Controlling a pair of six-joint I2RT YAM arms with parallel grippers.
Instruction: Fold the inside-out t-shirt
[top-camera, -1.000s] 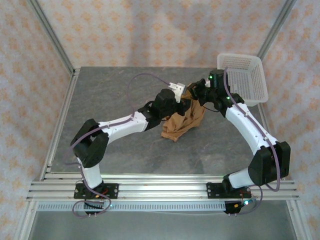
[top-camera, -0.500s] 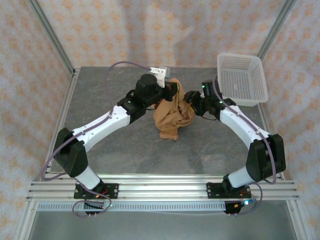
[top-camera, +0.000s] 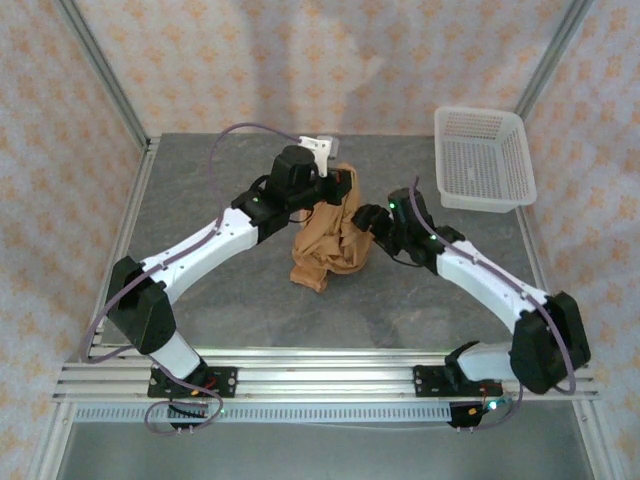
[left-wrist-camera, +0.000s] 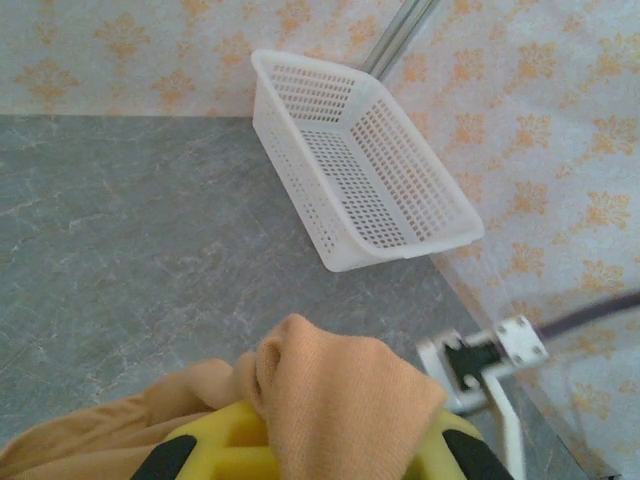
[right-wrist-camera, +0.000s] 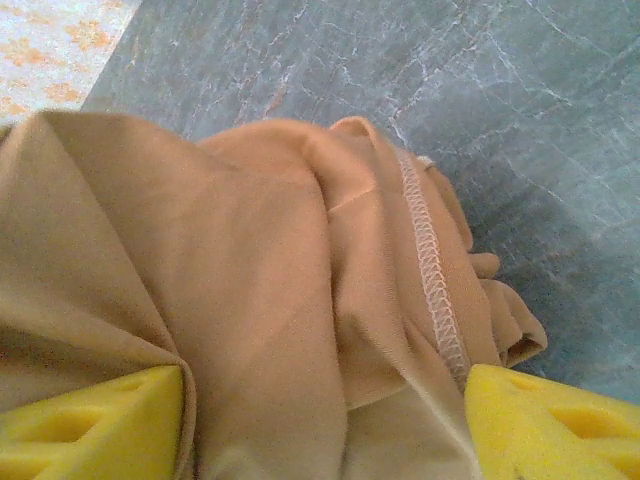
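Orange-tan t-shirt (top-camera: 328, 238) is held bunched over the middle of the grey table (top-camera: 200, 190), lower end on the surface, with its upper fold clamped in the left gripper (top-camera: 338, 186). Right gripper (top-camera: 366, 217) is seen just beside the cloth, with its pads (right-wrist-camera: 90, 410) spread wide apart and fabric lying between them.

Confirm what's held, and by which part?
Left gripper pinches the t-shirt by a bunched fold at its raised top end. Right gripper is open, holding nothing.
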